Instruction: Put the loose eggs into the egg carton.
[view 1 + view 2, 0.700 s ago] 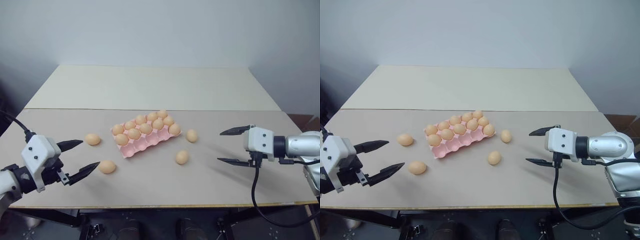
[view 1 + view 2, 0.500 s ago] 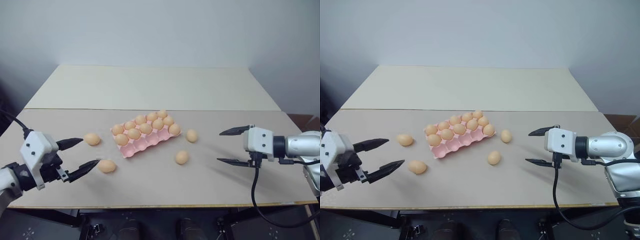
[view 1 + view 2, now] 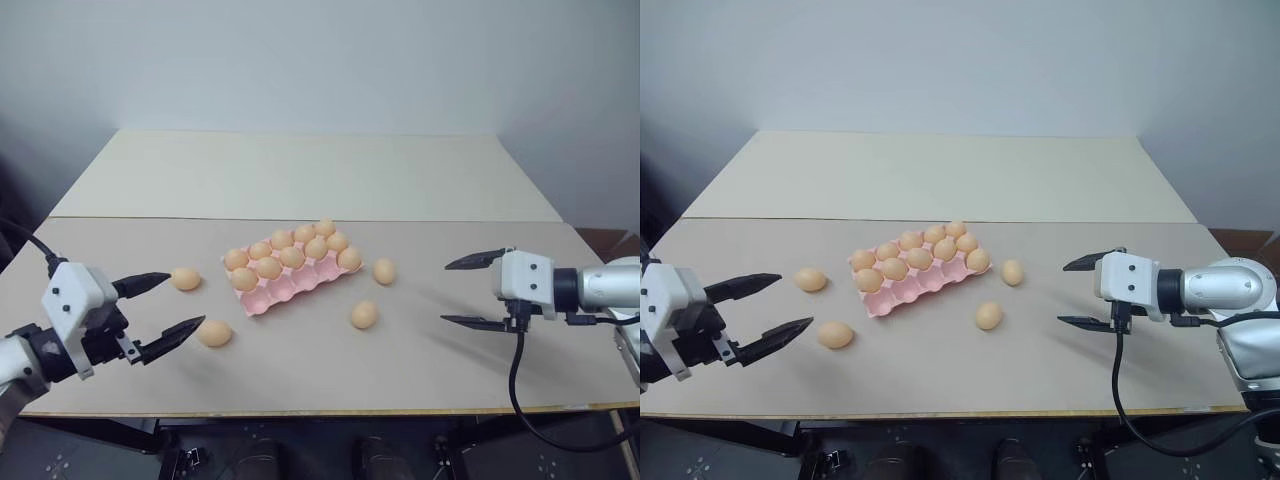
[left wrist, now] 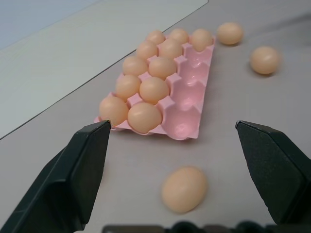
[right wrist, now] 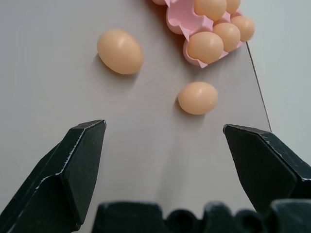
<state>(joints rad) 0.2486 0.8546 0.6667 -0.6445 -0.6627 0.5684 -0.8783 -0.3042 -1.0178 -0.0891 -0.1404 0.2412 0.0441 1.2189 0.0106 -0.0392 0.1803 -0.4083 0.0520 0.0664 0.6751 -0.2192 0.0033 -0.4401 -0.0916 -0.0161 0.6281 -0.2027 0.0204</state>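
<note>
The pink egg carton (image 3: 288,291) lies at the table's middle, its two far rows filled with several eggs and its near row of cups empty but for one egg at the right end. Four loose eggs lie around it. One egg (image 3: 185,279) and another (image 3: 214,333) are on its left, one egg (image 3: 364,315) is in front of it on the right, and one (image 3: 384,271) is by its right end. My left gripper (image 3: 185,300) hovers open just left of the two left eggs, the near egg (image 4: 184,189) between its fingers' lines. My right gripper (image 3: 445,293) hangs open to the right of the right-hand eggs (image 5: 198,97).
The grey table's front edge (image 3: 330,408) runs just below both grippers. A lighter table (image 3: 300,175) adjoins behind the carton. A black cable (image 3: 515,385) hangs from my right wrist.
</note>
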